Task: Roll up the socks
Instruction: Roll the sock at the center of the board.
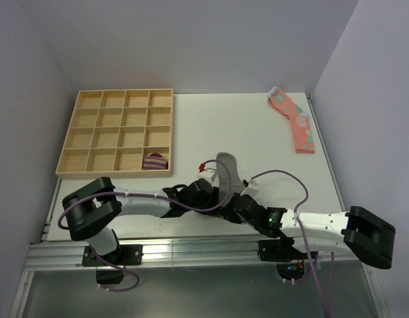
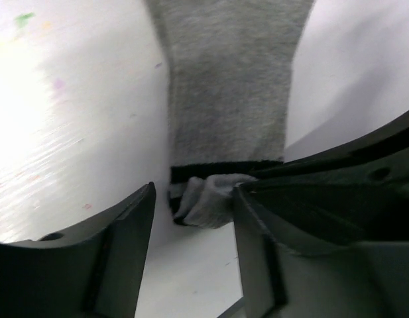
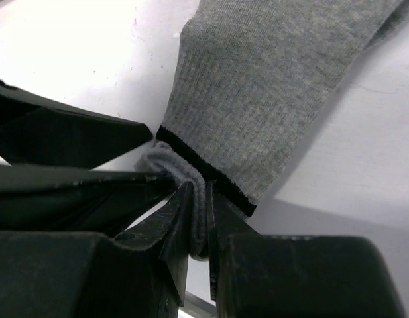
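Although the cuff (image 3: 168, 165) of the grey socks (image 3: 257, 86) is already bunched into a small fold, the rolling looks barely begun. The right pincer (image 3: 203, 212) is clamped on that fold, its two fingers pressed together with the knit squeezed between them, just short of the dark stripe. The left pincer (image 2: 194, 199) stands apart, its fingers on either side of the same crumpled cuff. The fabric seems to touch the right-hand finger, and there is a gap to the other. It does not appear to be gripping anything.

Beyond both pincers, the rest of the socks runs away flat and unrolled on the table (image 1: 224, 119), the whole foot length lying straight ahead of the fingertips. From above, the two arms meet at the near end of the socks, with the toe end curving off past them.

By my reading, only the first turn of the cuff is formed, if that. What remains is nearly all of it: turning the fold over itself along the full length ahead of the pincers, then securing the bundle so it holds. Whether one sock or a stacked pair lies there, I cannot tell.
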Robot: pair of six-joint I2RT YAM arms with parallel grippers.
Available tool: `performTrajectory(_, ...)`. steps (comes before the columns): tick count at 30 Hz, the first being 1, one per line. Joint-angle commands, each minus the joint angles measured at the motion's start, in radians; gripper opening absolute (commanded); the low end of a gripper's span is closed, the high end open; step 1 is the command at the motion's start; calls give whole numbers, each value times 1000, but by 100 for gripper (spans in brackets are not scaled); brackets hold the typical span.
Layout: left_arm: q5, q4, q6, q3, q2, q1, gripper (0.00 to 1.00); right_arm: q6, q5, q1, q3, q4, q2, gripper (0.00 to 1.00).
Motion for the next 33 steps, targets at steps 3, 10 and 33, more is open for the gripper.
performTrajectory(3,-91,-19,1,-92,-82,-4,61,-31,-189,-105,-16,-50,90,18)
performTrajectory(10,-155,40,-30,-144,-108,-4,62,-165,-349,-244,27,-25,150,17)
performTrajectory(33,-142,158,-7,-137,7,-2,27,-262,-595,-399,66,24,277,19)
